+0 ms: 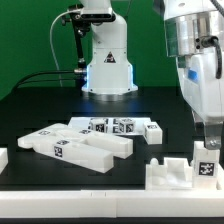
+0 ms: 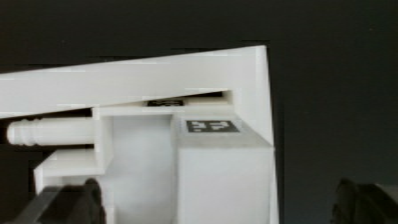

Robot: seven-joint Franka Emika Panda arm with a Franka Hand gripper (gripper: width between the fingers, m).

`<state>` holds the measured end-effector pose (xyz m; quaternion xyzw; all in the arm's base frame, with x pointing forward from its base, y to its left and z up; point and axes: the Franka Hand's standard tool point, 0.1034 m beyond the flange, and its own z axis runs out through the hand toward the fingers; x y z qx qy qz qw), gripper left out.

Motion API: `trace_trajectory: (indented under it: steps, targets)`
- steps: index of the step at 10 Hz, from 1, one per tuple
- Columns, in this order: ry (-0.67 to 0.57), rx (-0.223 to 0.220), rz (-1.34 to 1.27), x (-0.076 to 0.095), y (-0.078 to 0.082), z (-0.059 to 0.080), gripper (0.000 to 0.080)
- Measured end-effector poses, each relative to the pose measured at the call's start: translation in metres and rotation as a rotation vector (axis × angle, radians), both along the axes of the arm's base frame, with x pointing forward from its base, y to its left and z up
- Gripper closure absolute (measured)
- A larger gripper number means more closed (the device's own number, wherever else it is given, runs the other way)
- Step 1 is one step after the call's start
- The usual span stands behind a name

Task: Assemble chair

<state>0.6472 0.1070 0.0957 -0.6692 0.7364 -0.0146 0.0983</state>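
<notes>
Nearest us, at the table's front edge on the exterior view's right, sits a white chair part [image 1: 170, 176] with a tag facing us. The gripper [image 1: 207, 140] hangs directly over the part's tagged end. In the wrist view the fingers [image 2: 63, 205] are spread wide and hold nothing, the part's tagged block lies between them, and a short peg [image 2: 45, 132] juts out to one side, so we judge a straight drop would bracket it. Farther back, on the exterior view's left, lie the other loose parts [image 1: 80, 143], and beyond them the robot base [image 1: 108, 65].
</notes>
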Motion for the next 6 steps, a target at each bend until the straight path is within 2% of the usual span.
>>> trace_trajectory:
  steps: [2, 4, 5, 6]
  targets:
    - [-0.001, -0.016, 0.118, -0.012, 0.0, 0.0, 0.015]
    - [-0.019, -0.038, 0.367, -0.035, 0.005, 0.01, 0.015]
    - [-0.013, -0.047, 0.442, -0.05, 0.01, 0.004, 0.015]
    - [-0.017, -0.065, 0.519, -0.056, 0.013, 0.0, 0.015]
